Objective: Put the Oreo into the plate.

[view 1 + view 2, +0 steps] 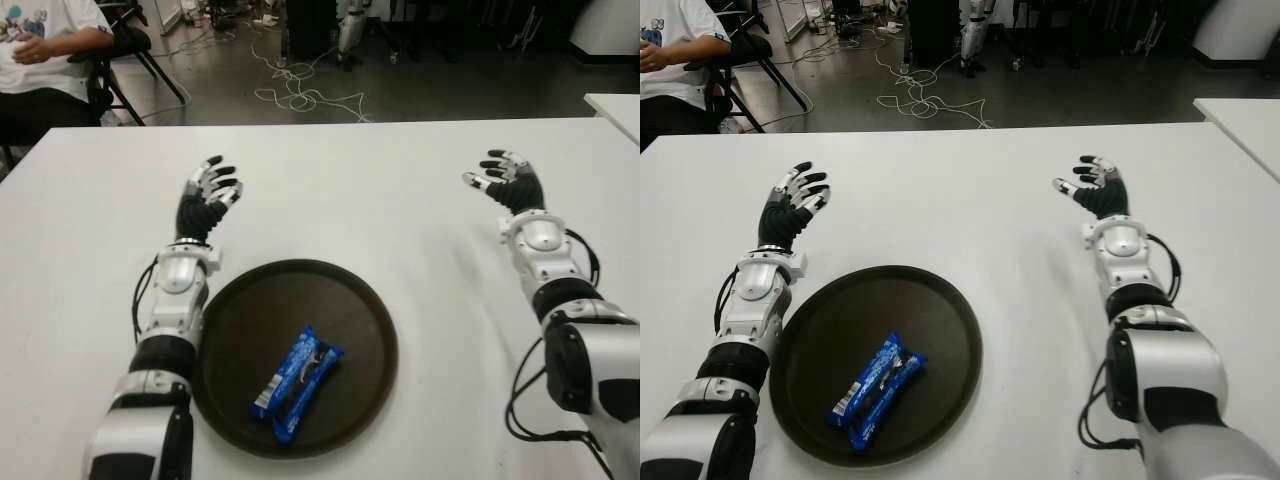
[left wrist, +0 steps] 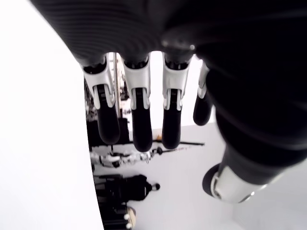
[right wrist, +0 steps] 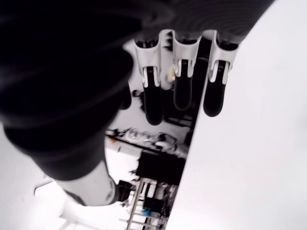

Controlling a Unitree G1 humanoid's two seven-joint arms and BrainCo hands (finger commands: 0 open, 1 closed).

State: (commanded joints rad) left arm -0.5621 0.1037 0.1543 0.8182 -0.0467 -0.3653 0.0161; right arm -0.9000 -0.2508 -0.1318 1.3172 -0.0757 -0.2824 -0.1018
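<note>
A blue Oreo pack (image 1: 296,383) lies inside the round dark brown plate (image 1: 360,320), toward its near side. My left hand (image 1: 208,195) shows beyond the plate's far left rim, fingers spread and holding nothing. My right hand (image 1: 507,178) shows well off to the right of the plate over the white table (image 1: 360,190), also open and empty. In the left wrist view the fingers (image 2: 139,120) hang extended with nothing between them. The right wrist view shows the same for the right fingers (image 3: 182,86).
The table's far edge runs across the back, with a dark floor and loose cables (image 1: 300,95) beyond. A seated person (image 1: 40,50) is at the far left. Another white table corner (image 1: 615,105) shows at the far right.
</note>
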